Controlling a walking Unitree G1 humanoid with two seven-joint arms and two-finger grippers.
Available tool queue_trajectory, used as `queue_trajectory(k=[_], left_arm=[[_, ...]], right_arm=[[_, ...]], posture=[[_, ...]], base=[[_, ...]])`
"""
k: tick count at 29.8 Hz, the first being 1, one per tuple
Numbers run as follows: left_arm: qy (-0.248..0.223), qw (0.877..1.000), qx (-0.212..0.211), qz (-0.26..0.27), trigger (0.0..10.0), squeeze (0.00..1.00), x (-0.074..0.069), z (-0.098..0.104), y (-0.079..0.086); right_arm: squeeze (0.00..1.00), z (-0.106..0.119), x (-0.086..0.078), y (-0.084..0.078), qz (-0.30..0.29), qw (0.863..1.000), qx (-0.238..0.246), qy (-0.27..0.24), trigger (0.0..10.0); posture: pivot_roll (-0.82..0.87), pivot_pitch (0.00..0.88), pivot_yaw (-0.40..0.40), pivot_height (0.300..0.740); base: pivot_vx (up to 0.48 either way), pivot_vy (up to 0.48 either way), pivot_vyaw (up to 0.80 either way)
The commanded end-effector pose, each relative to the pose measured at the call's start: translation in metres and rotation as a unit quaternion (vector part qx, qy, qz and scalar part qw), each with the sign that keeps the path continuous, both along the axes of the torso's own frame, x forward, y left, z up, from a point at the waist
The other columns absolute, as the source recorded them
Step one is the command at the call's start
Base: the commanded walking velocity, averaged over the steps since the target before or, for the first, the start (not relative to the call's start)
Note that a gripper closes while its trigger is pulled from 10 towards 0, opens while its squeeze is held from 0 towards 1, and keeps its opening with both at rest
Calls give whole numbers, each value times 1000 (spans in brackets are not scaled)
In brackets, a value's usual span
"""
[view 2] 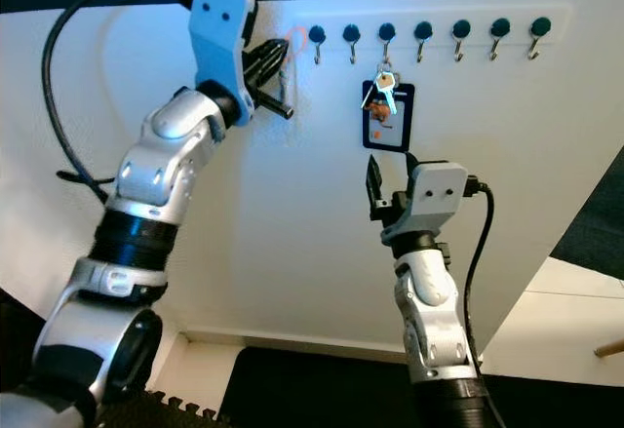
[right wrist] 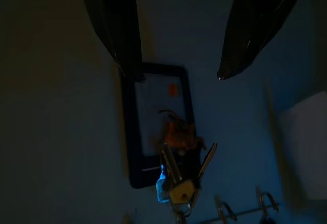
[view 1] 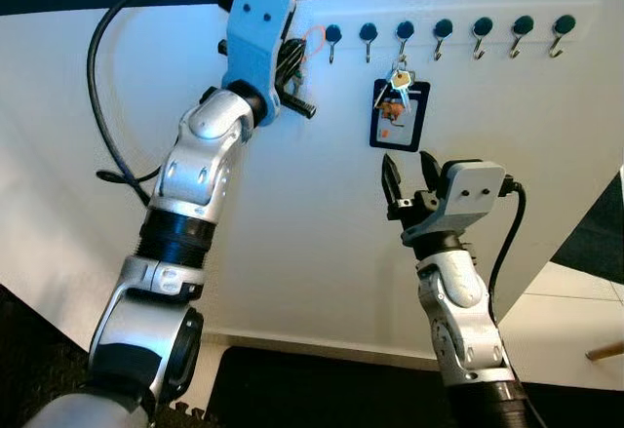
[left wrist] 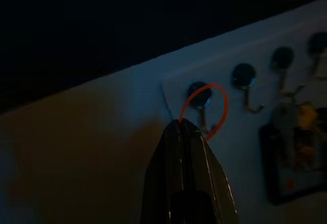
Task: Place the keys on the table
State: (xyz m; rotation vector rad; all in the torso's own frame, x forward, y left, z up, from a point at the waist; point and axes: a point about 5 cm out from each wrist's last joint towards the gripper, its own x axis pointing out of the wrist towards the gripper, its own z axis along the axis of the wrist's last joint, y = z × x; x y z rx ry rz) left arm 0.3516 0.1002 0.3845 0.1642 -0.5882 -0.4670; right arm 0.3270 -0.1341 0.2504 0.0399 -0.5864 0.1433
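The keys (view 1: 399, 81) hang from a hook (view 1: 404, 36) in a row of hooks on a white wall (view 1: 292, 214), lying in front of a dark card holder (view 1: 400, 116) that hangs on the same hook. They are not yet lifted, so the task is at its start. The right gripper (view 1: 409, 176) points up just below the card holder, its fingers spread apart and touching nothing; in the right wrist view the keys and holder lie ahead between the two fingers. The left gripper (view 1: 292, 65) is raised to the leftmost hook, where it holds an orange loop (left wrist: 207, 109); its fingers are pressed together at the loop's edge. Still to do: grasp the keys, unhook them, carry them to a tabletop and set them down.
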Motion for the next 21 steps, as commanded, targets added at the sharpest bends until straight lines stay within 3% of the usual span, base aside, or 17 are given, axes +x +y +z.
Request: queue_trajectory(k=[1, 4, 7, 9, 14, 17, 20, 21], left_arm=[[20, 999, -32, -9, 10000, 0, -6, -9, 6], [35, 998, -45, 0, 10000, 0, -9, -22, 8], [80, 995, -55, 17, 10000, 0, -20, -60, 9], [83, 996, -22, 31, 10000, 0, -23, -75, 9], [133, 988, -7, 72, 10000, 0, -31, -117, 13], [139, 987, -4, 79, 10000, 0, -34, -122, 13], [173, 981, -4, 90, 10000, 0, -42, -151, 10], [173, 981, -4, 90, 10000, 0, -42, -151, 10]], right_arm=[[0, -2, -3, -3, -1, 1000, 5, 1, 10000], [0, -4, -4, -7, -6, 1000, 6, 4, 10000], [0, -12, -11, -19, -21, 1000, 10, 19, 10000], [0, -16, -16, -23, -26, 999, 10, 25, 10000], [0, -36, -35, -37, -66, 996, 1, 57, 10000], [0, -42, -39, -40, -74, 995, -2, 64, 10000], [0, -77, -57, -55, -138, 983, -6, 124, 10000], [0, -77, -57, -55, -138, 983, -6, 124, 10000]], posture=[[29, 211, 132, 740], [31, 209, 129, 740], [35, 209, 121, 740], [35, 209, 119, 740], [29, 204, 114, 740], [29, 204, 114, 740], [19, 199, 120, 740], [19, 199, 120, 740]], base=[[0, 0, 0], [0, 0, 0], [0, 0, 0], [0, 0, 0], [0, 0, 0], [0, 0, 0], [0, 0, 0], [0, 0, 0]])
